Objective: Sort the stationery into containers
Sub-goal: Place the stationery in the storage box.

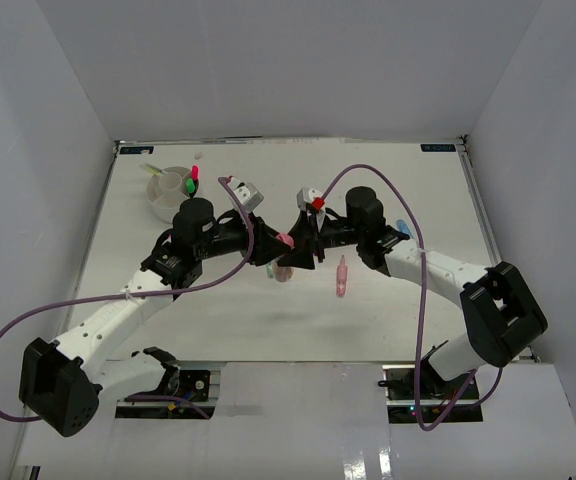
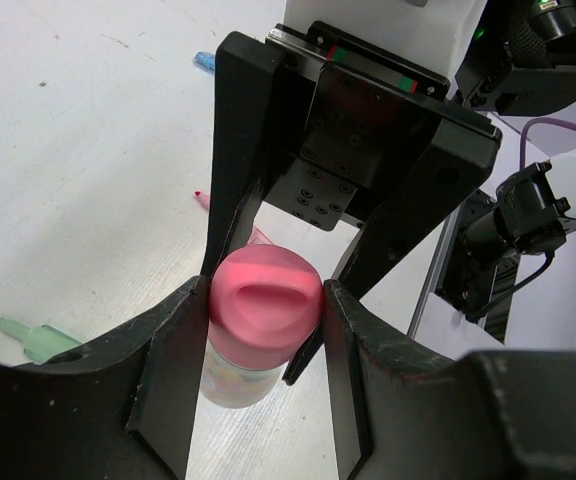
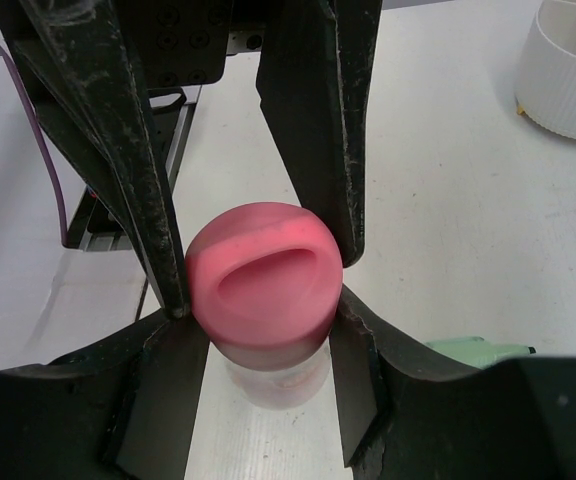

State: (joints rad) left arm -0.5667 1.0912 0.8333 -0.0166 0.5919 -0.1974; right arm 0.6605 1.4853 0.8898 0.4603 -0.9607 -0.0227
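The pink tube point(image 2: 265, 300), a pale body under a pink cap, is held in the air over the table's middle point(image 1: 284, 270). My left gripper point(image 2: 266, 305) has its fingers pressed on both sides of the cap. My right gripper point(image 3: 265, 320) is also shut on the same cap, from the opposite side point(image 3: 265, 280). The two grippers meet nose to nose, left point(image 1: 278, 250) and right point(image 1: 296, 250). The white organiser cup point(image 1: 164, 200) stands at the far left with pink and green markers point(image 1: 192, 180) in it. It also shows in the right wrist view point(image 3: 568, 90).
A pink marker point(image 1: 341, 277) lies right of the tube. A pale green marker point(image 2: 38, 342) lies beside the tube, also in the right wrist view point(image 3: 478, 351). A blue-capped marker point(image 1: 400, 227) lies by the right arm. White walls close the table on three sides.
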